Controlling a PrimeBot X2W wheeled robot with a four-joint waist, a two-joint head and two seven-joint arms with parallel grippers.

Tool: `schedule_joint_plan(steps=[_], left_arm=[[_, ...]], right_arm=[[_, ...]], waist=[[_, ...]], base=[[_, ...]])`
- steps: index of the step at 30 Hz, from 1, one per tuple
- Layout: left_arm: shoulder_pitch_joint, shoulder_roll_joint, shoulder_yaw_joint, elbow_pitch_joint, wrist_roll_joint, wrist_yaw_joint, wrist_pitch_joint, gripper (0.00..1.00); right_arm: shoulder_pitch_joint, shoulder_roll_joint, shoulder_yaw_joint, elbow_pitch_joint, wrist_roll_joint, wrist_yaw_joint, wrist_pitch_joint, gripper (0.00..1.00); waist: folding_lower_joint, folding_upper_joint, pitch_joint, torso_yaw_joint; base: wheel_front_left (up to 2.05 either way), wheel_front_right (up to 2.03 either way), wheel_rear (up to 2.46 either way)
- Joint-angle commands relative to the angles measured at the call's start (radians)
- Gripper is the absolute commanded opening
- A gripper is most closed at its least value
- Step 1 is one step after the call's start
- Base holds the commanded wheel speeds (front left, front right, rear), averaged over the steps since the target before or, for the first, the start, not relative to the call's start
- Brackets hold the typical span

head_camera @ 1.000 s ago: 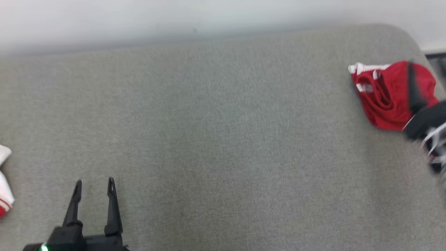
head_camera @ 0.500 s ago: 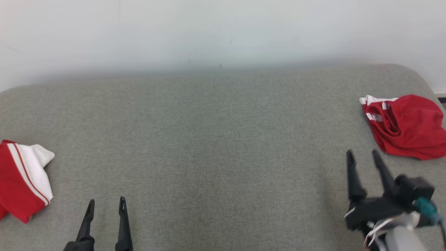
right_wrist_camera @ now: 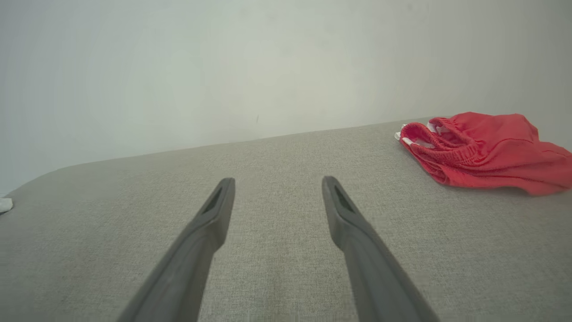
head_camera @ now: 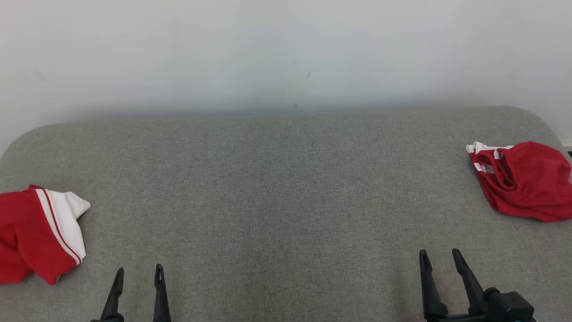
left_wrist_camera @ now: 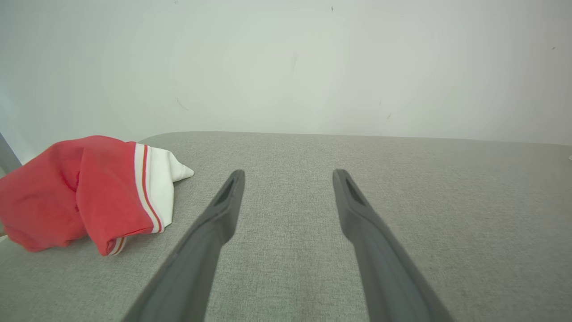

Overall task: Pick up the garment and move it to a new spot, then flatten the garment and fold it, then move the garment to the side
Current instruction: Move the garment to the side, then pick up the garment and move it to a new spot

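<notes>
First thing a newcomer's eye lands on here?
Two red bundles on a wide grey surface: the jersey, crumpled with a white sleeve showing, at the far left, and a smaller red garment with white edging at the far right. Near the front edge, the left gripper and right gripper stand open, holding nothing and clear of both bundles.

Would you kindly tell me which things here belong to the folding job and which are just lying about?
Job: crumpled red jersey with white, stripe-trimmed sleeve; left claw; right claw, both open.
Lying about: smaller red garment with white edging.
</notes>
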Motion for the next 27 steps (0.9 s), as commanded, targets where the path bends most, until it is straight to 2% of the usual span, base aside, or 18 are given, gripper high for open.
schedule_joint_plan(steps=[1,8,27], left_arm=[[0.019,0.000,0.001,0.000,0.003,0.001,-0.001,1.00],[0.031,0.000,-0.013,0.004,0.011,0.003,-0.001,1.00],[0.027,0.000,-0.002,0.020,0.041,0.014,-0.001,1.00]], right_arm=[[0.015,0.007,0.006,-0.006,-0.005,0.001,-0.002,1.00],[0.037,0.009,0.024,-0.018,0.042,0.001,-0.002,1.00],[0.041,0.010,0.027,-0.004,0.041,0.001,-0.002,1.00]], waist=[[0.0002,0.0001,-0.003,-0.001],[0.0002,0.0001,-0.009,-0.002],[0.0002,0.0001,-0.014,0.000]], base=[[0.00,0.00,0.00],[0.00,0.00,0.00],[0.00,0.00,0.00]])
